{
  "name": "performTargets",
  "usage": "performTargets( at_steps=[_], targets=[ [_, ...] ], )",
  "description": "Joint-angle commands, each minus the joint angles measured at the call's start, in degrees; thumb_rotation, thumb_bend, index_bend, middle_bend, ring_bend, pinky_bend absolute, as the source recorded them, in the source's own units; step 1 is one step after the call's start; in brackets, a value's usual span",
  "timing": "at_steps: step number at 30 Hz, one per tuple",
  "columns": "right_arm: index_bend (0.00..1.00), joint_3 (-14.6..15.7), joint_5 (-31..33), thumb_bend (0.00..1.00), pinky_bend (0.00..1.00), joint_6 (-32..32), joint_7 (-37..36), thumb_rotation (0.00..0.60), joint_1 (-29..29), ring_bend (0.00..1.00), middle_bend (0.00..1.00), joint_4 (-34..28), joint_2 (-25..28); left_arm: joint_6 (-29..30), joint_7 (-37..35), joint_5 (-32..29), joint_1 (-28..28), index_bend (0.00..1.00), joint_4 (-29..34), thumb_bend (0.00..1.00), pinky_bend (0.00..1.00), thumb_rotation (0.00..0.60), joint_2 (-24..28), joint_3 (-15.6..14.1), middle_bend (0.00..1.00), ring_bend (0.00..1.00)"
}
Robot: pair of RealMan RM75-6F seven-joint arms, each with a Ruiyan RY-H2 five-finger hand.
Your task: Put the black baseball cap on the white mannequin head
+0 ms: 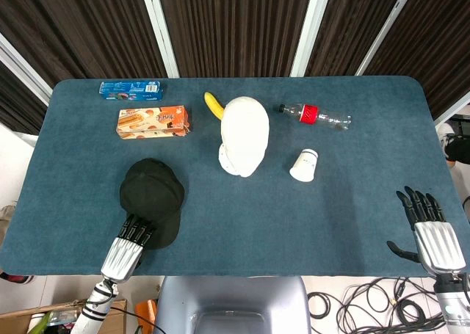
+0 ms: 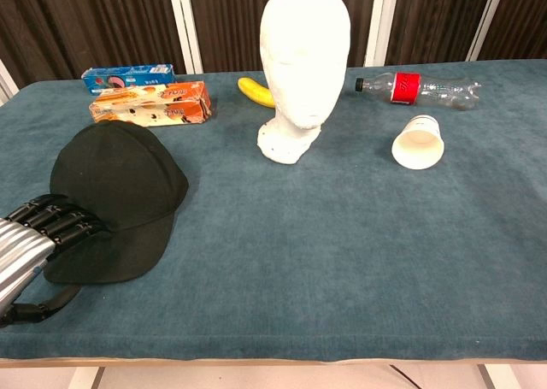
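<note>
The black baseball cap (image 1: 152,191) lies crown up on the blue table at the front left, its brim pointing at the near edge. My left hand (image 1: 131,244) reaches in from the near edge; its fingers (image 2: 64,222) rest on top of the brim, and the thumb lies lower on the table, apart from the brim's edge. The white mannequin head (image 2: 303,60) stands upright mid-table, bare, to the right of and beyond the cap (image 2: 115,179). My right hand (image 1: 429,231) hovers at the near right edge with fingers spread and empty; the chest view does not show it.
An orange biscuit box (image 1: 153,121) and a blue packet (image 1: 131,89) lie behind the cap. A banana (image 1: 213,104) sits just behind the mannequin head. A plastic bottle (image 1: 316,115) and a tipped paper cup (image 1: 304,165) lie to its right. The table (image 1: 330,216) is covered in blue cloth.
</note>
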State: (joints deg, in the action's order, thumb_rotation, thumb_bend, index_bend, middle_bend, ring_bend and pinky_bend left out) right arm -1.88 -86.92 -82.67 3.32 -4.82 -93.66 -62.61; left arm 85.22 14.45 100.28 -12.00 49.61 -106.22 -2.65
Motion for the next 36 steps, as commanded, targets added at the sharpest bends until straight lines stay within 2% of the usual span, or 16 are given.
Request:
performTargets(
  at_steps=[1,7,12,16,19,23,28,32,36],
  targets=[
    [0.0,0.0,0.0,0.09,0.0,0.0,0.1,0.6,0.0,0.0,0.0,0.0,0.0,0.2,-0.3,-0.2,0.0,0.3,-0.4,0.37,0.13,0.6,-0.2,-0.2,0.26,0.18],
    [0.0,0.0,0.1,0.09,0.0,0.1,0.7,0.6,-0.1,0.0,0.0,-0.2,-0.3,0.5,-1.5,-0.3,-0.5,0.32,-2.7,0.37,0.15,0.6,-1.6,-0.5,0.28,0.2],
    [0.0,0.0,0.0,0.09,0.0,0.5,1.2,0.6,-0.3,0.0,0.0,-0.3,-0.5,1.9,-1.7,0.5,-1.4,0.37,-8.2,0.37,0.18,0.6,-4.8,-0.6,0.32,0.23],
    [0.0,0.1,-0.1,0.09,0.0,0.9,1.5,0.6,-0.5,0.0,0.0,-0.3,-0.6,3.2,-2.4,1.0,-2.1,0.48,-14.8,0.37,0.27,0.6,-7.9,-0.7,0.43,0.32],
    [0.0,0.1,-0.1,0.09,0.0,0.9,1.5,0.6,-0.5,0.0,0.0,-0.3,-0.6,3.2,-2.6,1.0,-2.2,0.51,-15.8,0.37,0.29,0.6,-8.4,-0.7,0.45,0.34],
    [0.0,0.2,-0.1,0.09,0.0,1.0,1.4,0.6,-0.5,0.0,0.0,-0.4,-0.5,3.6,-3.0,0.4,-2.9,0.58,-20.5,0.37,0.41,0.6,-10.4,0.0,0.53,0.43],
    [0.0,0.2,0.0,0.09,0.0,0.7,1.0,0.6,-0.4,0.0,0.0,-0.3,-0.2,7.1,-9.6,-0.1,-4.0,0.63,-27.3,0.37,0.53,0.6,-13.1,0.5,0.6,0.51],
    [0.0,0.3,-0.1,0.09,0.0,0.9,1.2,0.6,-0.4,0.0,0.0,-0.3,-0.3,11.2,-11.7,-0.6,-4.7,0.67,-31.5,0.38,0.6,0.6,-15.2,1.3,0.67,0.57],
    [0.0,0.3,-0.1,0.09,0.0,0.9,1.4,0.6,-0.5,0.0,0.0,-0.4,-0.3,14.1,-14.6,-1.5,-5.4,0.67,-33.7,0.38,0.63,0.6,-16.1,2.0,0.68,0.58]
  ],
)
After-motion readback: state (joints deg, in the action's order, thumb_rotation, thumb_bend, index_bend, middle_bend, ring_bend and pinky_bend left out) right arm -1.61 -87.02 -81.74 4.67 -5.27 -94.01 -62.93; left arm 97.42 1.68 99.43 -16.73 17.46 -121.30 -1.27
